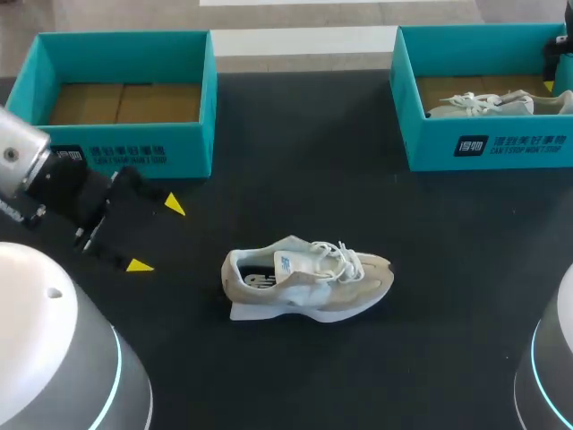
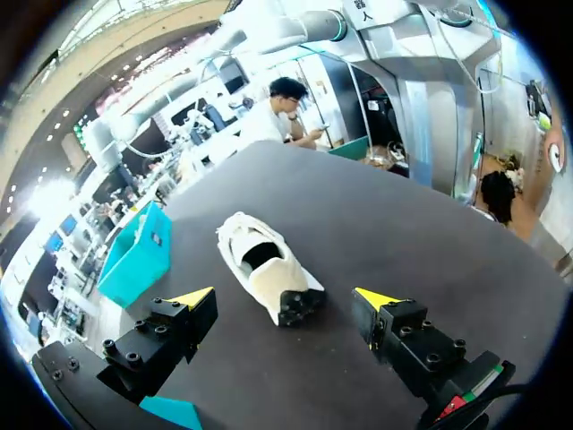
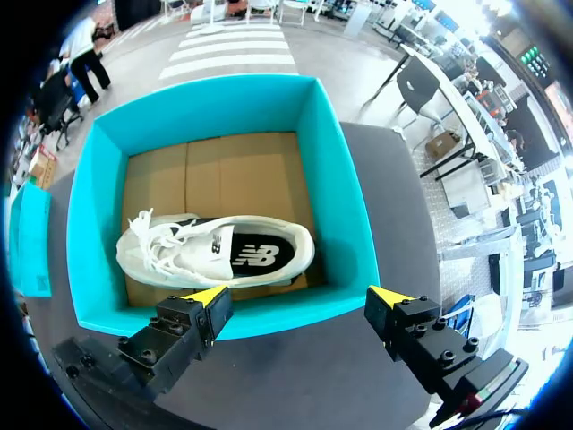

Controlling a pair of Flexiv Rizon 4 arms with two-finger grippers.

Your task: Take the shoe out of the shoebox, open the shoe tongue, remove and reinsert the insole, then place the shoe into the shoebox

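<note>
The black table bears a beige shoe — left shoebox, right shoebox behind.

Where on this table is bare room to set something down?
The table is bare between the left shoebox and the right shoebox, and between the beige shoe and the right shoebox. Crowded: by the left end effector; the right shoebox holds a white shoe.

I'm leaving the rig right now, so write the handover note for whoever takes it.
Left tool: open, empty, near the heel of the shoe on the table.
Right tool: open, empty, over the near wall of the right shoebox, which holds a second shoe.
Left shoebox: empty.
Done: one shoe is out.
Tongue and insole steps: cannot tell.
To do: put the shoe into a shoebox.
</note>
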